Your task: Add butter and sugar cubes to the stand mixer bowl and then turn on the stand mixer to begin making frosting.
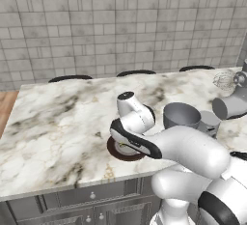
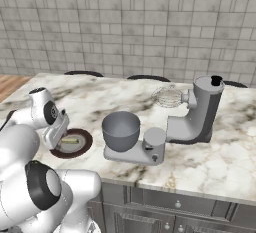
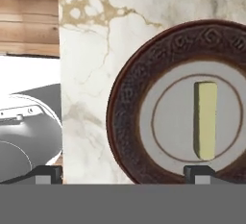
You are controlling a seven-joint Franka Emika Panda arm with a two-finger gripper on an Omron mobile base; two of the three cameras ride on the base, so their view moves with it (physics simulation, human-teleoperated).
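Right now the gripper (image 3: 124,172) hangs low over the dark brown plate (image 3: 126,122) with its jaws spread wide and nothing between them. Butter (image 3: 205,120) lies on the plate's pale centre, just ahead of one fingertip (image 3: 199,172), the other fingertip standing off over bare marble countertop (image 3: 89,50). That's off-centre! Closing from here would likely pinch air or nudge the stick across the plate. Further out, the stand mixer bowl (image 2: 120,129) sits on the stand mixer (image 2: 197,112) base beside the plate, head tilted back; sugar cubes I can't pick out.
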